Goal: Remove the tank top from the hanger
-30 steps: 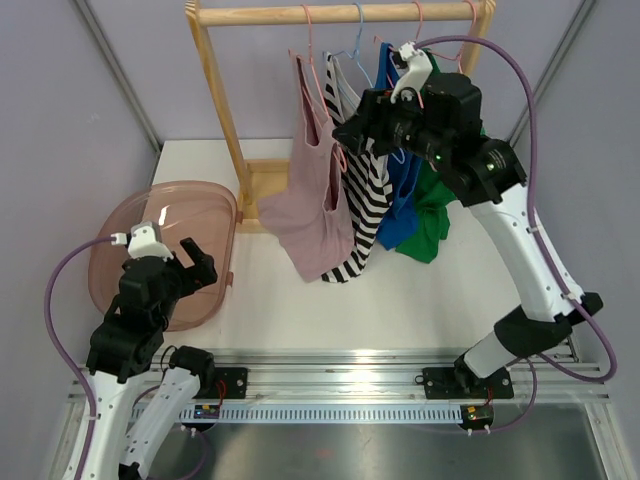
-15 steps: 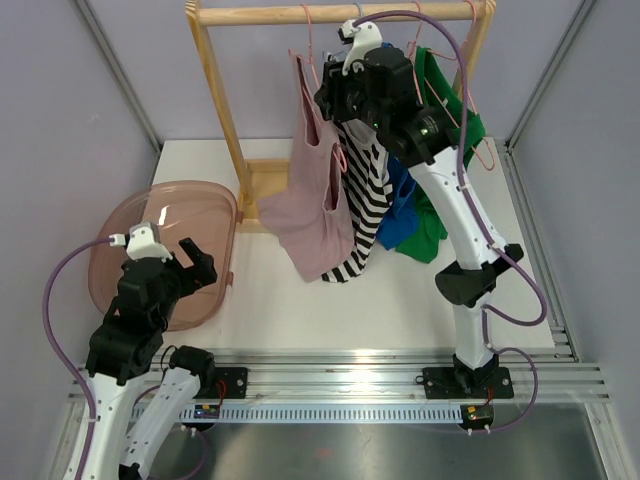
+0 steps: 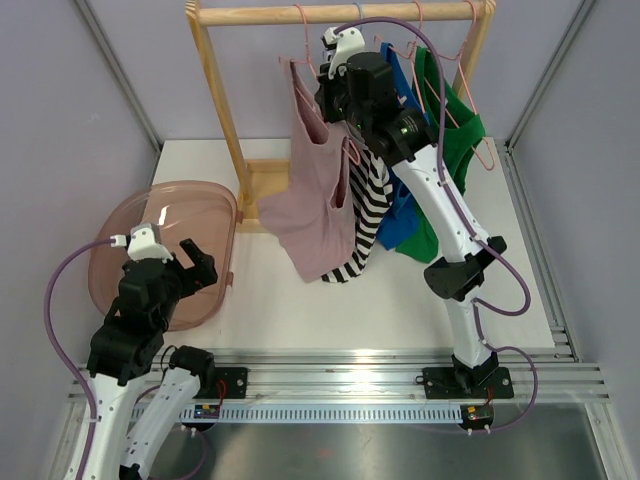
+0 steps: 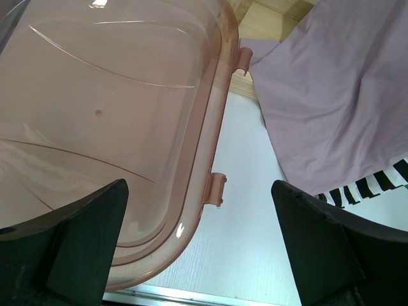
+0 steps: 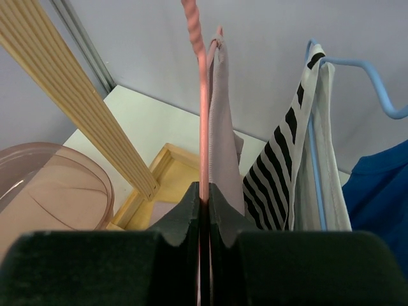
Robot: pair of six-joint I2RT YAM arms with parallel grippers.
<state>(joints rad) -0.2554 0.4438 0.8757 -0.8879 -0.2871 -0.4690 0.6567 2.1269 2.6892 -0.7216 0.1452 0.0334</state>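
The pink tank top point(image 3: 315, 190) hangs on a pink wire hanger point(image 3: 303, 25) at the left end of the rail. In the right wrist view its strap point(image 5: 223, 127) drapes beside the hanger wire point(image 5: 203, 115). My right gripper point(image 3: 328, 98) is up at the hanger's shoulder. Its jaws are shut on the hanger wire point(image 5: 204, 191), which runs straight up between them. My left gripper point(image 3: 196, 262) hovers low at the left, open and holding nothing point(image 4: 199, 188), over the bin's rim. The tank top's hem point(image 4: 338, 95) shows at that view's upper right.
A wooden rack point(image 3: 218, 100) carries a striped top point(image 3: 365, 215), a blue garment point(image 3: 405, 200) and a green one point(image 3: 455, 130) to the right of the pink one. A translucent pink bin point(image 3: 130, 235) sits on the white table at the left.
My right arm swung left along the rail from the blue and green garments to the pink hanger, and its jaws closed on the wire. The left arm stayed still.
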